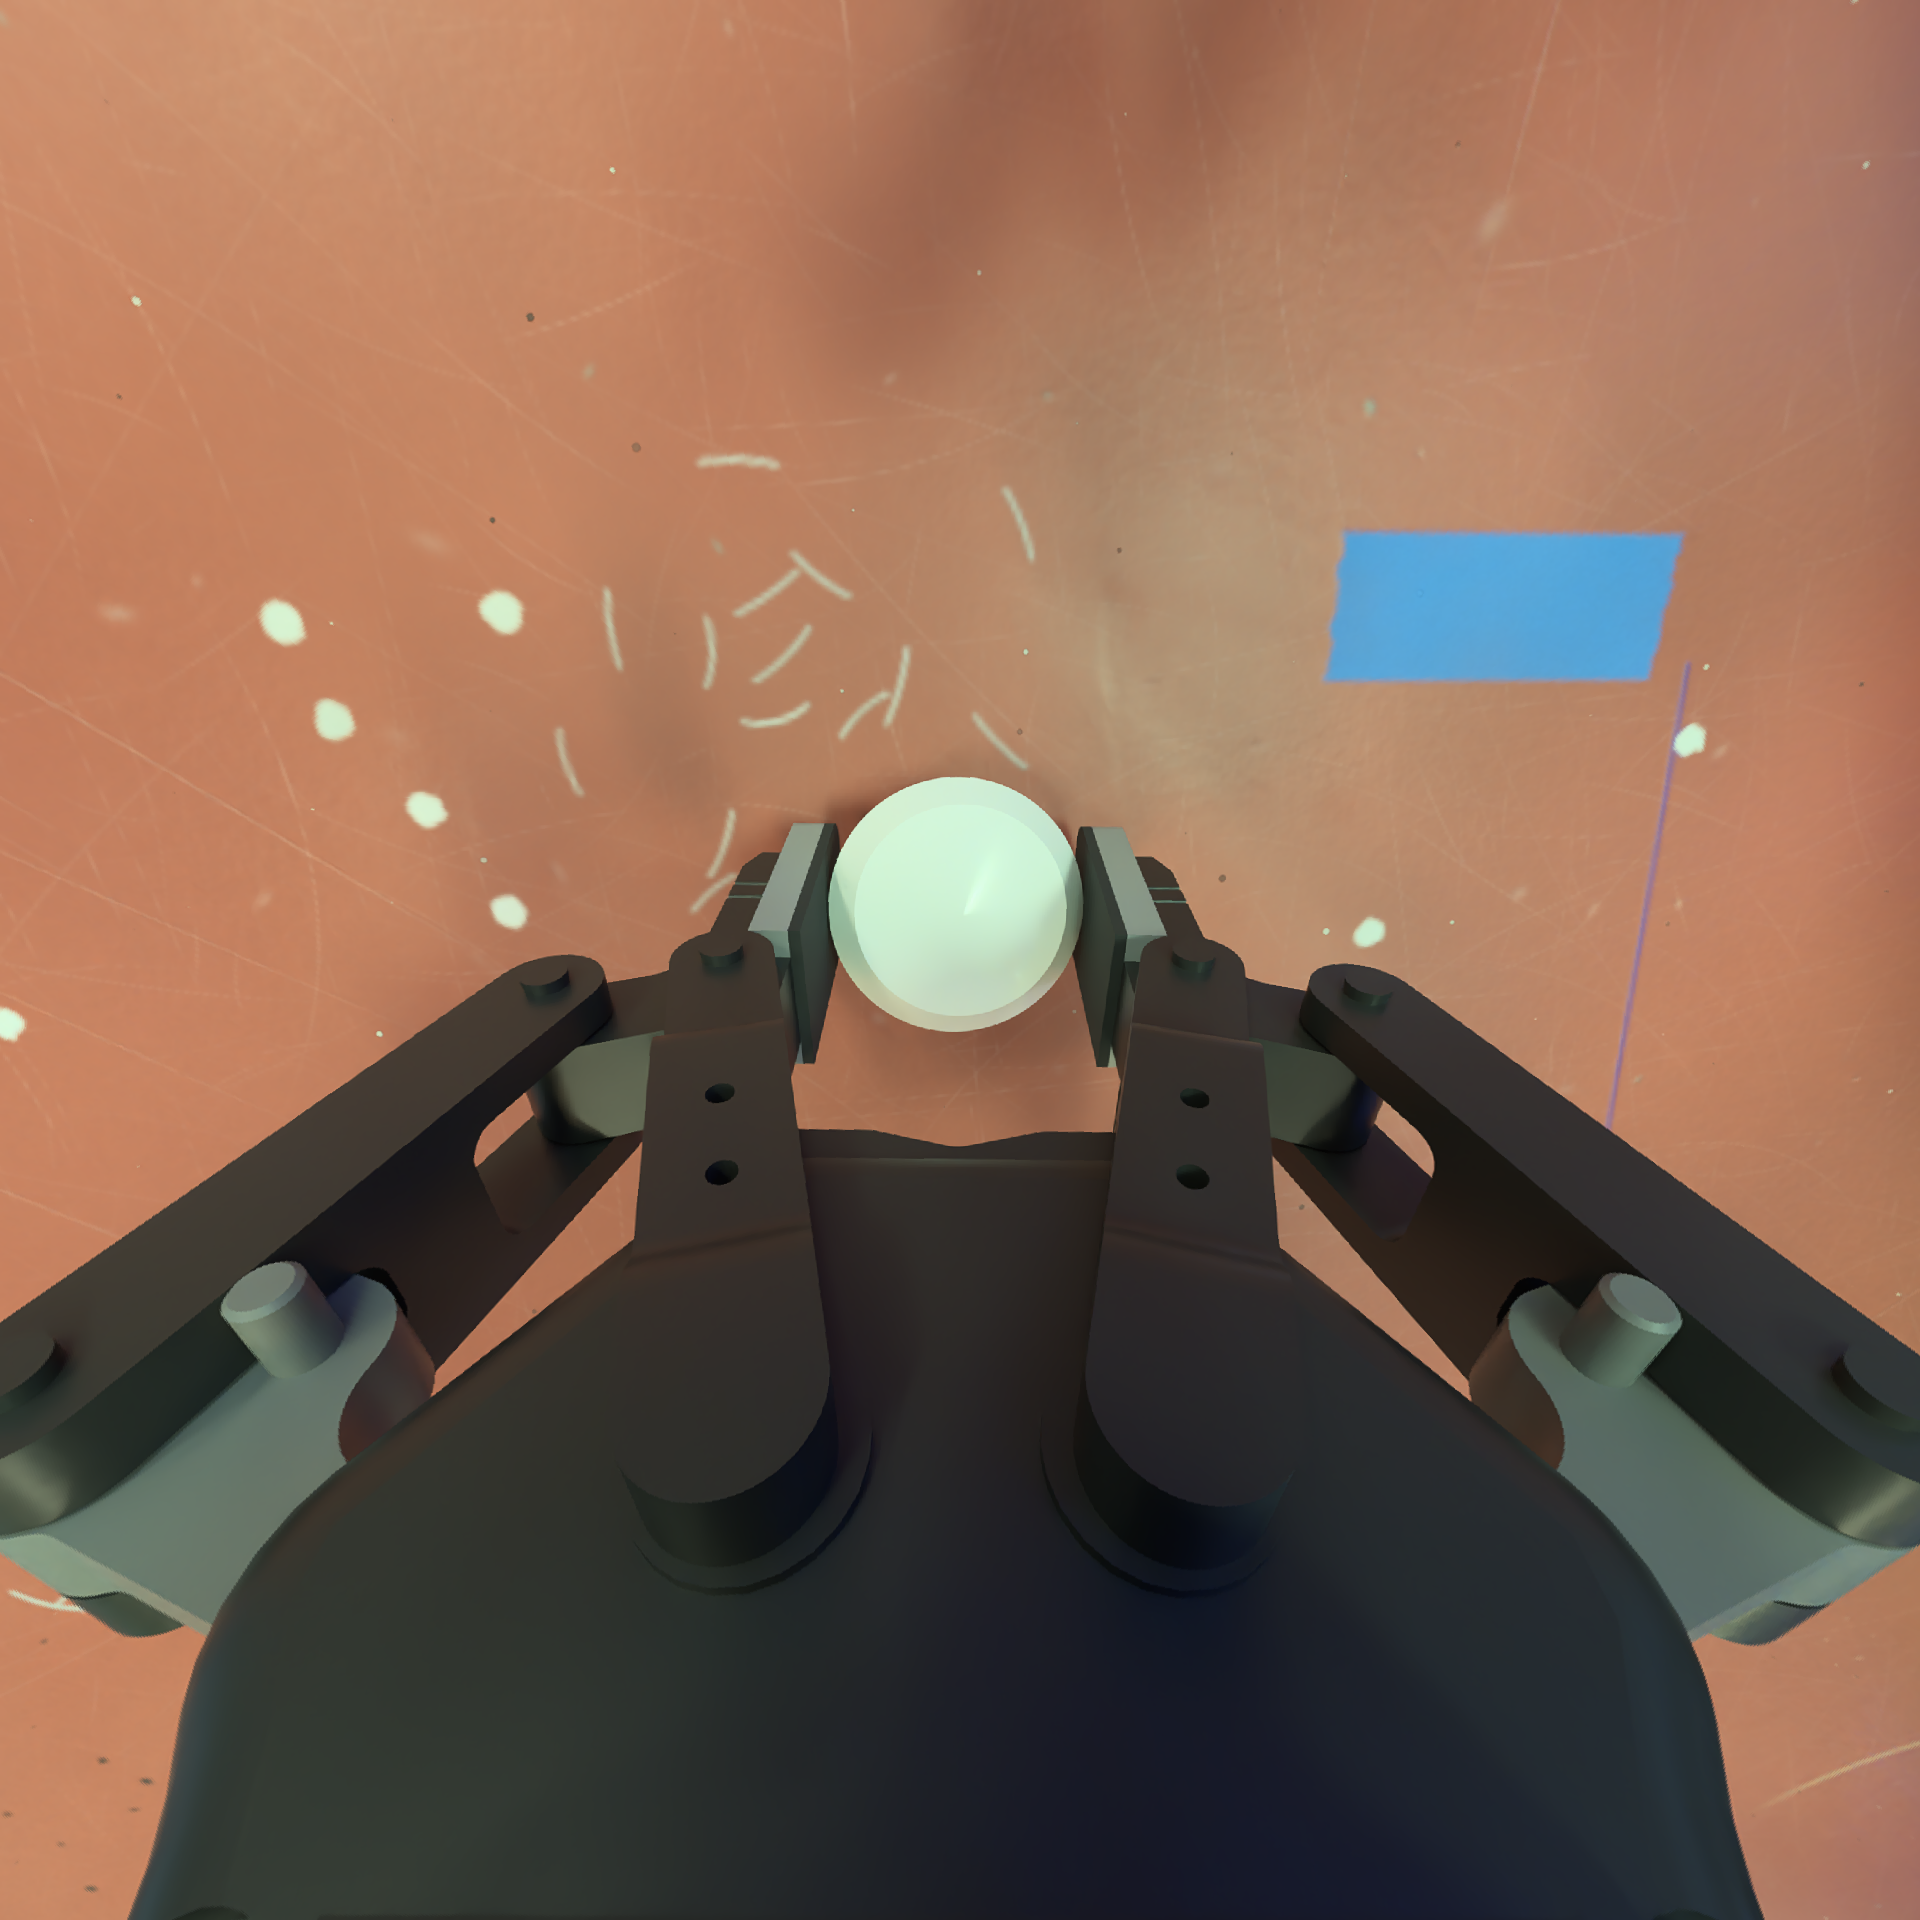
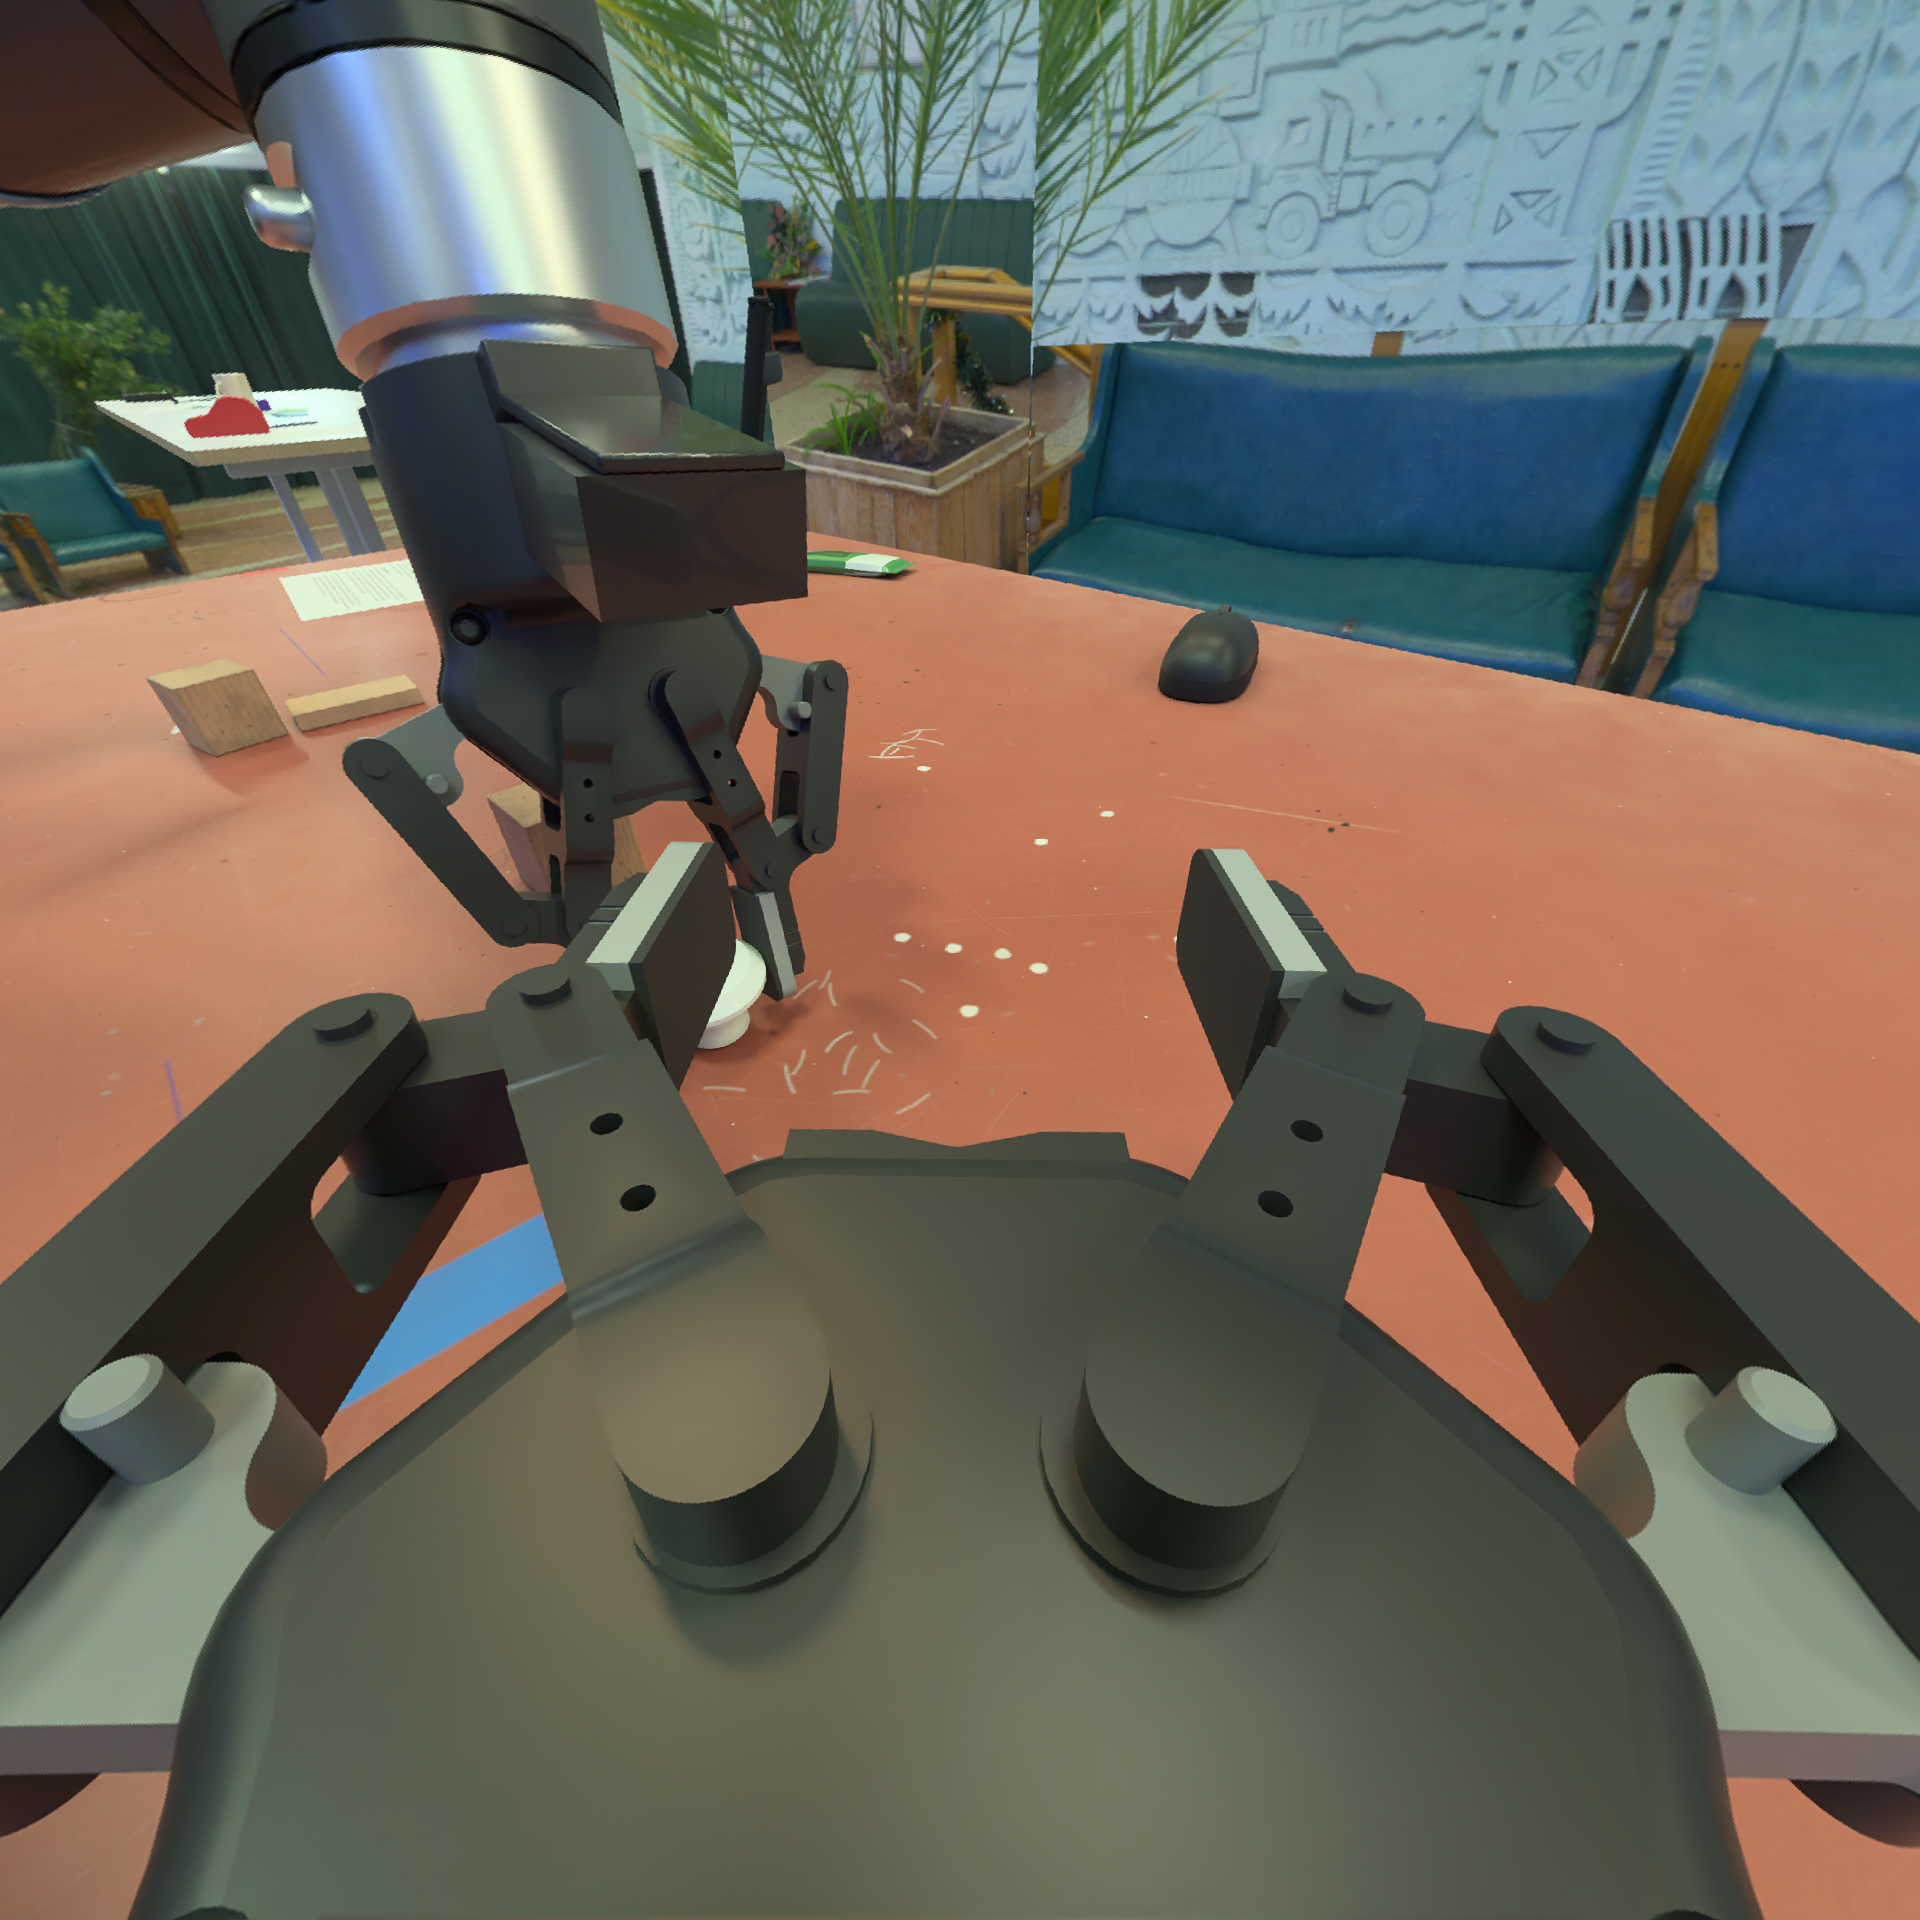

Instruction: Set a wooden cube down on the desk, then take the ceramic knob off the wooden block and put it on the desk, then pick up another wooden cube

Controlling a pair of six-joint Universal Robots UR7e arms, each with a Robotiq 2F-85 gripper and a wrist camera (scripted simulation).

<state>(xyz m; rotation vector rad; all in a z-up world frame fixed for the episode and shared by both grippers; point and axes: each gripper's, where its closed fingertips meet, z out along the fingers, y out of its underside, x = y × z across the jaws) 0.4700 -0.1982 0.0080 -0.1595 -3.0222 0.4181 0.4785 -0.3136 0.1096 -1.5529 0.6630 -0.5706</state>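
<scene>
My left gripper (image 1: 956, 925) is shut on the white ceramic knob (image 1: 954, 904), with a pad against each side, pointing straight down at the reddish desk (image 1: 416, 312). In the right wrist view the knob (image 2: 736, 1006) has its foot at the desk surface, under the left gripper (image 2: 743, 971). My right gripper (image 2: 956, 935) is open and empty, low over the desk just beside them. A wooden cube (image 2: 218, 707) and a flat wooden block (image 2: 353, 701) lie at the far left. Another wooden piece (image 2: 525, 831) stands partly hidden behind the left gripper.
A strip of blue tape (image 1: 1501, 608) lies on the desk right of the knob. A black computer mouse (image 2: 1205, 655), a sheet of paper (image 2: 348, 587) and a green packet (image 2: 857, 563) lie towards the far edge. White marks and dots cover the desk near the knob.
</scene>
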